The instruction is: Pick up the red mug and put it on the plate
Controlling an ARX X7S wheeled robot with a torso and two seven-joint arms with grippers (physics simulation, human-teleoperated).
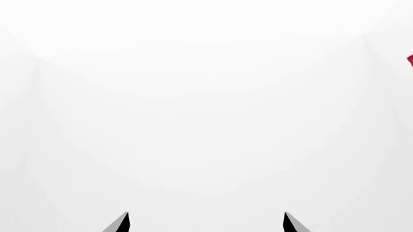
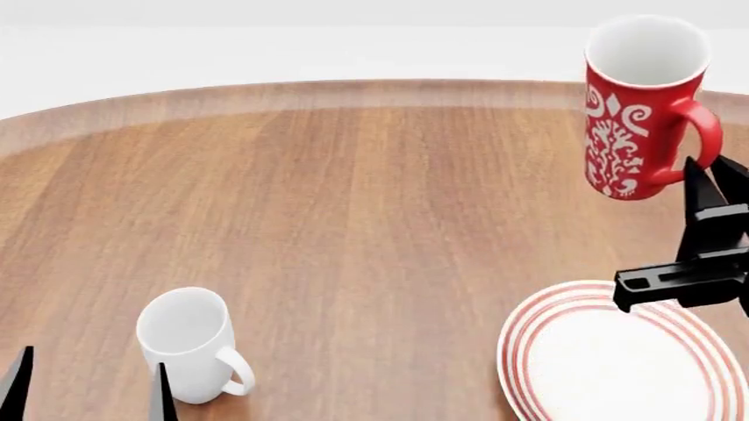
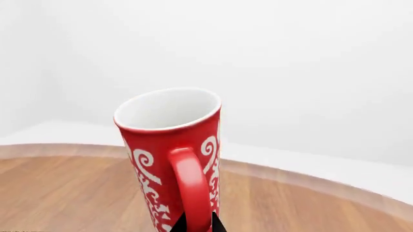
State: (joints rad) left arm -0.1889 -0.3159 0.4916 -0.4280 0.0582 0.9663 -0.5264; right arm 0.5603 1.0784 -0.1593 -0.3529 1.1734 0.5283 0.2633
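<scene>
Right gripper (image 2: 716, 180) fingers are pinching the red mug (image 2: 638, 105) by its loop handle (upright, airborne, upper right of head view), leaving the base free for set-down. The plate (image 2: 620, 360) is sitting lower right, nearly beneath. Left gripper (image 2: 88, 386) is idling with fingers spread near the white mug (image 2: 188, 344), lower left; nothing is blocking the drop on the tabletop (image 2: 351, 202).

The mug (image 2: 638, 110) is raised behind the plate (image 2: 532, 351) at right; a second mug (image 2: 188, 344) stands front left on the surface (image 2: 351, 219).
</scene>
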